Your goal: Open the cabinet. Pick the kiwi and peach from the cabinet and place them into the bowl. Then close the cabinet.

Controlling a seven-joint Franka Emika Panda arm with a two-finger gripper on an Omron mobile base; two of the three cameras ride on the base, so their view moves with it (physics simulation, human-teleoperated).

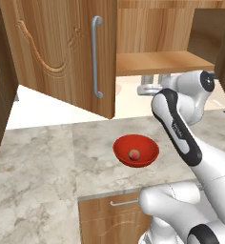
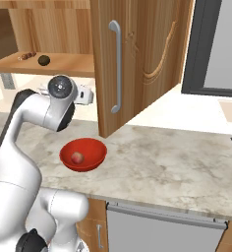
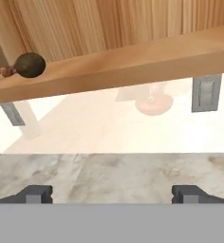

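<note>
The peach (image 1: 133, 154) lies inside the red bowl (image 1: 148, 153), near its middle, and the bowl sits on the marble counter (image 1: 43, 162) just in front of the open cabinet (image 1: 66, 52). In the right base view the peach (image 2: 77, 157) shows as a small pinkish ball low in the bowl (image 2: 94, 152). The kiwi (image 2: 43, 60) rests on the cabinet's bottom shelf (image 2: 69, 64), toward its left end, with a few small reddish-brown bits (image 2: 27, 56) lying just beside it. Both cabinet doors stand swung outward, each with a long silver bar handle (image 2: 118, 66). From the hand view the kiwi (image 3: 30, 65) sits at the upper left on the shelf edge (image 3: 133, 66), well above the fingers (image 3: 35, 194), which are spread wide apart with nothing between them, over the counter. The gripper (image 2: 87, 95) is raised behind the bowl, below the shelf, pointing toward the back wall.
</note>
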